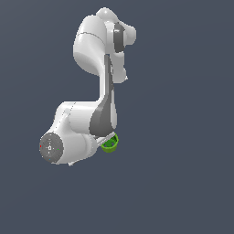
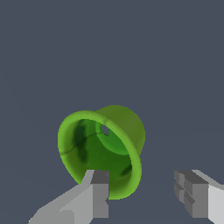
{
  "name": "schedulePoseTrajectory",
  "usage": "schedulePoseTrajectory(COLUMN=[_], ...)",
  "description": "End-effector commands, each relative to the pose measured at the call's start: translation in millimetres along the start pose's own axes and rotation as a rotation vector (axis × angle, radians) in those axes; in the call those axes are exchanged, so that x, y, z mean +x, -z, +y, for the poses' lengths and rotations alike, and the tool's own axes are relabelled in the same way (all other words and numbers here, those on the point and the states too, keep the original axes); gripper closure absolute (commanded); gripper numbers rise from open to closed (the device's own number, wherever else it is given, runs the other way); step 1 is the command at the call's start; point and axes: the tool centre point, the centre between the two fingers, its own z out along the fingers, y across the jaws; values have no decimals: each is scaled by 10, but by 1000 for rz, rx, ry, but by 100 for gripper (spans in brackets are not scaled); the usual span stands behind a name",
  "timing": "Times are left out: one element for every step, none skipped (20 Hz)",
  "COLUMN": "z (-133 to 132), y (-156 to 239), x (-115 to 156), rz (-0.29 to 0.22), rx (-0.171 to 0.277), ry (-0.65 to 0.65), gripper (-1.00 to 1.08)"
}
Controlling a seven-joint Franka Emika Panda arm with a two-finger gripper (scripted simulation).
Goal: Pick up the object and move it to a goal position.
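Wrist view: my pincer point(image 2: 146, 197) gapes wide, holding nothing; the green cup point(image 2: 101, 148) lies tilted beside 1 finger point(image 2: 98, 194). Closing now could nudge it away, I judge.

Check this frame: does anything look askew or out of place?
Yes. In the wrist view the green cup lies tipped, its open mouth facing the camera rather than upward. It also sits off-centre to the open gripper: one finger overlaps its rim, the other stands well clear. No spill shows.
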Motion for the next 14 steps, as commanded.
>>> schedulePoseTrajectory(z=[-1,-1,-1,-3,-3,-3,-3,-4,-4,-3,-3,-4,-4,-4], y=[-18,-30,-44,-64,-84,-108,-135,-164,-188,-211,-231,-251,-266,-278], x=[-1,-2,-4,-2,-3,-4,-6,-4,-5,-6,-7,-4,-5,-5], rz=[0,0,0,0,0,0,0,0,0,0,0,-1,-1,-1], rx=[0,0,0,1,1,1,1,1,1,1,1,2,2,2], ry=[0,0,0,1,1,1,1,2,2,2,2,3,3,3], gripper=[-20,-20,-20,-20,-20,-20,-20,-20,-20,-20,-20,-20,-20,-20])
